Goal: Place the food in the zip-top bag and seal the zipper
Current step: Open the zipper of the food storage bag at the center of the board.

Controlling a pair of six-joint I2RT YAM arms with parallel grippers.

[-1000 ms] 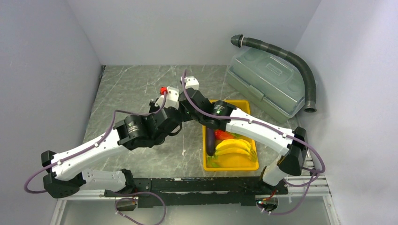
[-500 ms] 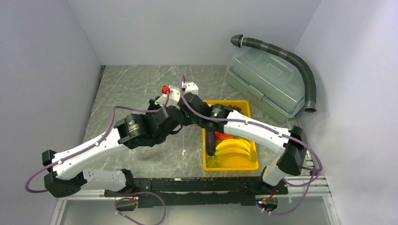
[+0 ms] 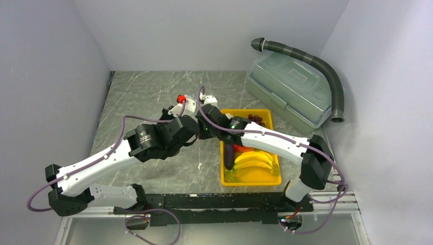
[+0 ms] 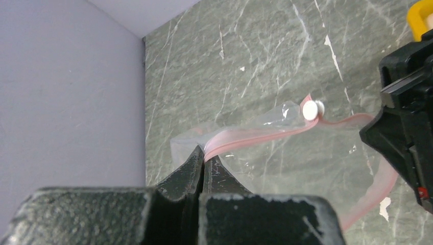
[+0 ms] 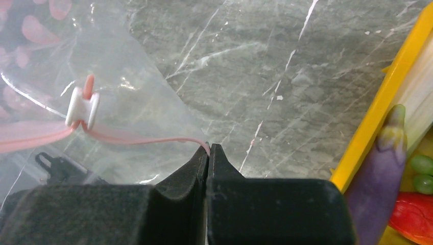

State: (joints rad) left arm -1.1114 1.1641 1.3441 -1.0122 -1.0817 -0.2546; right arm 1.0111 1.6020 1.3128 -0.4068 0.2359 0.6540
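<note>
Over the grey marbled tabletop point(image 3: 143, 92), the zip-top bag point(image 4: 286, 168) hangs just left of the yellow tray point(image 3: 251, 180), which holds the food point(image 3: 254, 162). The left gripper point(image 4: 203, 153) and right gripper point(image 5: 209, 149) each clench an end of the pink zipper point(image 4: 255, 133), with the white slider point(image 4: 309, 109) between them.

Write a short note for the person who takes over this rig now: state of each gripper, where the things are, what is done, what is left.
Left gripper: shut on the zipper at one end of the zip-top bag mouth.
Right gripper: shut on the zipper at the other end; the white slider sits between them.
Food: bananas, eggplant, red pepper and grapes lie in the yellow tray.
Done: bag mouth gripped at both ends.
Left: load the food, seal the zipper.
</note>
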